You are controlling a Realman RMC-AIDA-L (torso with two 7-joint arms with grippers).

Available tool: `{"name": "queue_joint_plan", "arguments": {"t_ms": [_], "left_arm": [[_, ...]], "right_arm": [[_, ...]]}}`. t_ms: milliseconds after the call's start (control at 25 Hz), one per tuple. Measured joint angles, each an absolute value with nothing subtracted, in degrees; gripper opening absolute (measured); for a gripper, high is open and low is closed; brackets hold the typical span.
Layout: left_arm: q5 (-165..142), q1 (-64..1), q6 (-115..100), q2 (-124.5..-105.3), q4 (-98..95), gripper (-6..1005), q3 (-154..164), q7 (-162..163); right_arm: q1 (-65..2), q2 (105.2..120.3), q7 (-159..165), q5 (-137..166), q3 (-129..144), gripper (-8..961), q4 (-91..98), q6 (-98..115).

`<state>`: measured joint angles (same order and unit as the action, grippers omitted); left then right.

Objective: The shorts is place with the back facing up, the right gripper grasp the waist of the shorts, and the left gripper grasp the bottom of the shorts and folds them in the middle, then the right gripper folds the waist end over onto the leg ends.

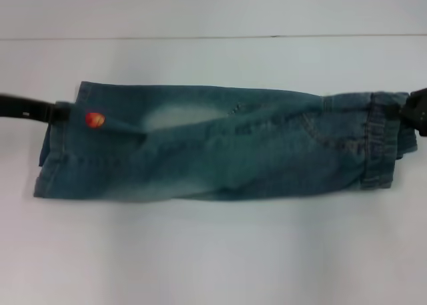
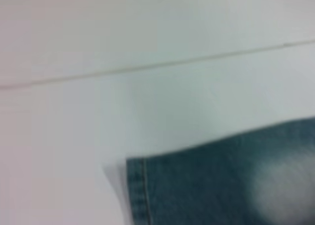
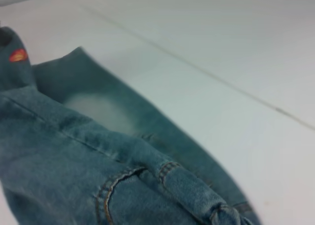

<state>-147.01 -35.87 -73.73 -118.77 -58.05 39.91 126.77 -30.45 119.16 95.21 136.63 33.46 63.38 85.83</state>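
The blue denim shorts (image 1: 220,148) lie across the table, folded lengthwise into a long strip. The leg ends (image 1: 60,151) with the small orange ball print (image 1: 95,120) are at the left. The gathered waist (image 1: 383,141) is at the right. My left gripper (image 1: 63,111) reaches in from the left edge and is shut on the bottom at the hem beside the orange ball, with creases running out from it. My right gripper (image 1: 417,111) sits at the right edge, shut on the waist, whose denim (image 3: 216,212) bunches up toward it. A back pocket seam (image 3: 110,190) shows nearby.
The white table (image 1: 213,251) stretches around the shorts on all sides. A thin seam line (image 1: 200,37) runs across the far side of the table. In the left wrist view a stitched hem corner (image 2: 140,185) lies flat on the table.
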Motion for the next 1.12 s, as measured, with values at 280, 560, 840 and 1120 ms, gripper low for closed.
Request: {"name": "queue_joint_plan", "arguments": {"t_ms": [280,560,840,1120], "left_arm": [[-144.9,-36.0,-67.8,-119.76,-56.4,99,40.0,124.3],[-143.4,-36.4,-64.9,-120.17,-56.2,102,40.0,123.9],[-143.0,-37.6,-62.5,-120.32,-54.7,105,40.0,123.8],[-142.9,-39.2,-59.8,-120.28,-52.2,108,41.1,123.8]], "right_arm": [[-30.4,119.43,95.2,135.6,33.8,65,62.3,81.8],[-30.2,119.44,95.3,135.5,33.4,68,60.5,77.3],[-30.2,119.25,94.7,135.2,33.4,71,57.9,74.4],[-30.1,118.82,93.2,132.6,33.4,75,57.0,73.4]]}}
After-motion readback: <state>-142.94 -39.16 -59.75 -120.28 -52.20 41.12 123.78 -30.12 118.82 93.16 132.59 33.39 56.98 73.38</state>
